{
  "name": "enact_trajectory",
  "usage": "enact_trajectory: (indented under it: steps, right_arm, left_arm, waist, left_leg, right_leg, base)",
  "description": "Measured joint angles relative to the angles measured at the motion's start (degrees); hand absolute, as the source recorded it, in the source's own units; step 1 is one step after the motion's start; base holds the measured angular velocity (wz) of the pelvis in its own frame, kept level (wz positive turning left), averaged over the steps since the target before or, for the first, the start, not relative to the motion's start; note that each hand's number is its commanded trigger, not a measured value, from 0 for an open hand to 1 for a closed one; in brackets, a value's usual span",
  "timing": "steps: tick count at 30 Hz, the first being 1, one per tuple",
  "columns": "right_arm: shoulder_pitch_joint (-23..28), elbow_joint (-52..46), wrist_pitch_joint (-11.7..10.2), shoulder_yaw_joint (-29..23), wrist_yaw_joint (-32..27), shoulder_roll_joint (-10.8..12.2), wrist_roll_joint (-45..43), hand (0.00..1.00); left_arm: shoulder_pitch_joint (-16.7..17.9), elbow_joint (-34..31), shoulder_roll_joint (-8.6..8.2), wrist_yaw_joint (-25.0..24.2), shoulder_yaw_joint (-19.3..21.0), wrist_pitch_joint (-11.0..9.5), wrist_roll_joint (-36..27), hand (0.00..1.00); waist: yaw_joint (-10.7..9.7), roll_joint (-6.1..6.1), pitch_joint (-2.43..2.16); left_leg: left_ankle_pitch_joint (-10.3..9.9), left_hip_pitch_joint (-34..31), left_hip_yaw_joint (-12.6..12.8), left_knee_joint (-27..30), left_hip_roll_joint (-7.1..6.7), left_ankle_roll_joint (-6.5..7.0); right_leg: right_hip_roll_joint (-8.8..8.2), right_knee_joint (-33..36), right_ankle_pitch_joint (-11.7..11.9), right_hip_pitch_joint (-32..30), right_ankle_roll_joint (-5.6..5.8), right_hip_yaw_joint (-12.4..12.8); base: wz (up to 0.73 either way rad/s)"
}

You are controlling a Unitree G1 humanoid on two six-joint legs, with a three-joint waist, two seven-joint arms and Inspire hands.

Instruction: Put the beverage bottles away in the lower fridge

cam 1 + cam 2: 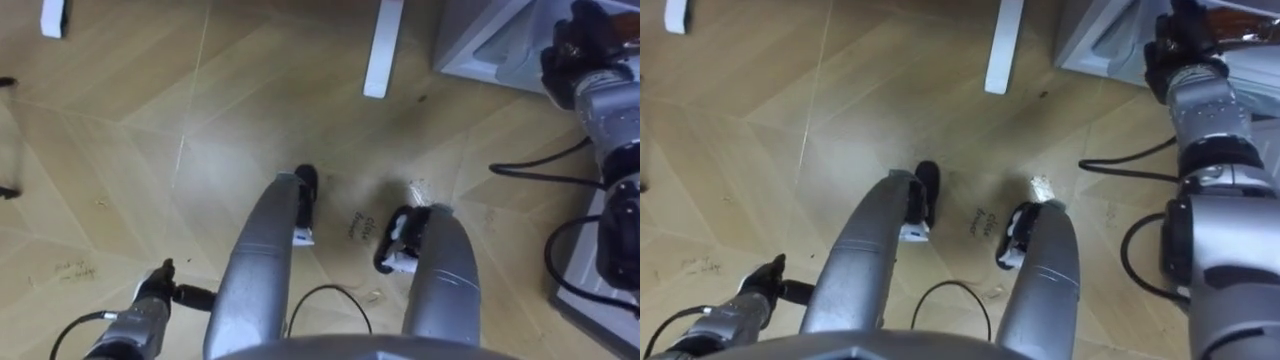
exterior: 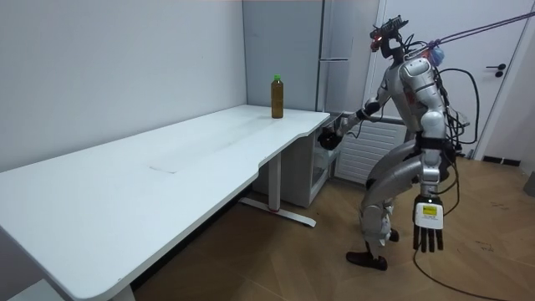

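- Drink bottle [image 2: 277, 97]: stands upright on the white table [image 2: 167, 159], near the table's far end. It has a green cap and amber contents. Neither hand touches it.
- Room view: the bottle lies at 10 o'clock from the right hand [image 2: 330, 138] and well apart from it.
- Lower fridge [image 2: 309, 176]: a low white unit on the floor just past the table's end, at 5 o'clock from the bottle. A tall grey fridge [image 2: 334, 33] rises behind it.
- Right hand, room view: the arm reaches forward and down, placing the hand at the low unit's upper front. The eye views show the same hand at 1 o'clock, dark against the unit's pale casing. In no view can I tell how far its fingers are closed, or whether they have hold of anything.
- Left hand [image 2: 428, 226], room view: hangs at the robot's side, at 5 o'clock from its trunk, fingers straight and pointing down, holding nothing. The eye views place it at 7 o'clock, low over the wooden floor [image 1: 150, 130].
- Robot stance, room view: standing with knees bent beside the table's end, facing both fridges.
- Eye views: a white table foot [image 1: 383, 45] lies on the floor at 12 o'clock.
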Motion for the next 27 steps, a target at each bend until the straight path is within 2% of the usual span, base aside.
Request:
enact_trajectory:
  steps: [4, 5, 6, 11, 21, 27]
  right_arm:
    - [-1.8, -0.1, 0.0, 0.0, -3.9, -0.4, 0.5, 1.00]
    - [-2.5, -0.1, 0.0, 0.0, -5.0, -0.9, 1.0, 0.40]
    - [-2.8, -0.1, 0.0, 0.0, -5.5, -1.2, 1.3, 0.00]
    - [-4.6, -0.1, -0.4, -0.1, -10.3, -2.4, 3.8, 0.00]
    - [-5.3, -0.3, -0.7, -0.1, -12.1, -4.0, 4.5, 0.00]
    - [-5.2, 0.3, -1.2, 0.9, -12.1, -4.5, 6.0, 0.00]
  left_arm:
    - [0.1, 0.0, 0.76, 0.3, 0.0, -0.3, -0.3, 0.00]
    - [0.1, 0.0, 0.78, 1.1, -0.1, -0.4, -1.3, 0.00]
    - [0.1, 0.0, 0.82, 1.3, -0.1, -0.4, -1.9, 0.00]
    - [0.6, -0.1, 1.02, 3.4, -0.1, -0.5, -2.2, 0.00]
    - [1.7, 0.1, 1.16, 3.9, -0.1, -0.4, -6.1, 0.00]
    - [3.9, 0.1, 1.29, 3.8, -0.2, -0.3, -7.8, 0.00]
  waist:
    - [-0.4, 0.04, -0.02]
    - [-0.4, 0.07, -0.04]
    - [-0.4, 0.07, -0.04]
    - [-0.5, 0.06, -0.06]
    - [-0.7, -0.12, -0.20]
    - [-1.1, -0.10, -0.23]
  left_leg:
    - [-0.3, -1.3, 0.0, 1.2, 0.12, 0.38]
    - [-0.4, -1.6, 0.0, 1.6, 0.15, 0.49]
    - [-0.4, -1.7, 0.0, 1.7, 0.16, 0.58]
    - [-0.7, -1.6, 0.2, 2.7, 0.08, 1.01]
    - [-0.7, -0.4, 0.2, 2.8, 0.28, 1.00]
    - [-0.8, 0.7, 0.3, 2.4, 0.26, 0.72]
  right_leg:
    - [-0.08, 1.1, -0.1, -0.9, 0.10, 0.1]
    - [-0.07, 1.2, 0.0, -1.2, 0.21, 0.1]
    - [-0.07, 1.3, 0.0, -1.2, 0.26, 0.1]
    - [-0.07, 1.8, -0.2, -1.2, 1.29, 0.6]
    - [0.10, 2.0, -0.1, 0.0, 1.35, 0.7]
    - [0.02, 1.7, -0.2, 1.1, 1.34, 0.7]
  base:
    - [-0.01]
    - [-0.04]
    - [-0.04]
    - [-0.01]
    - [0.00]
    - [0.00]
